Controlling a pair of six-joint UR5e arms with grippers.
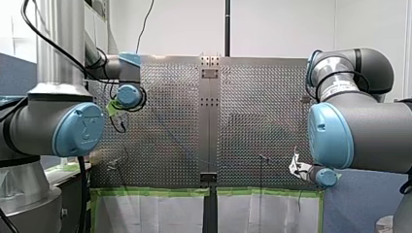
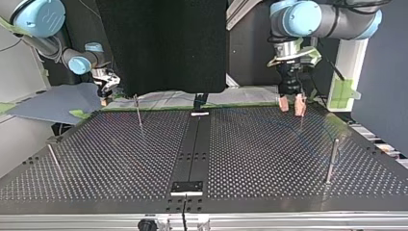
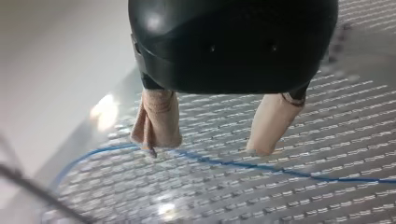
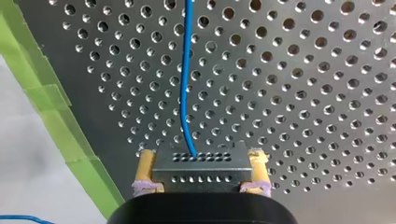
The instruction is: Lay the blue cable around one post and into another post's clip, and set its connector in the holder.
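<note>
In the right wrist view my right gripper (image 4: 201, 156) is shut on a grey metal connector (image 4: 200, 167), with yellow pads on both sides. The blue cable (image 4: 186, 84) runs from the connector straight ahead over the perforated plate. In the left wrist view my left gripper (image 3: 210, 147) stands open, its beige pads (image 3: 156, 121) just above the plate. The blue cable (image 3: 243, 164) lies across the plate under and just ahead of them, not held. In the top view my left gripper (image 2: 291, 105) is at the far right and my right gripper (image 2: 105, 91) at the far left.
Thin metal posts stand on the plate in the top view: one far left (image 2: 138, 111), one near left (image 2: 54, 159), one near right (image 2: 332, 159). A black centre strip (image 2: 195, 144) carries a bracket (image 2: 187, 186). Green tape (image 4: 70, 135) marks the plate's edge beside my right gripper.
</note>
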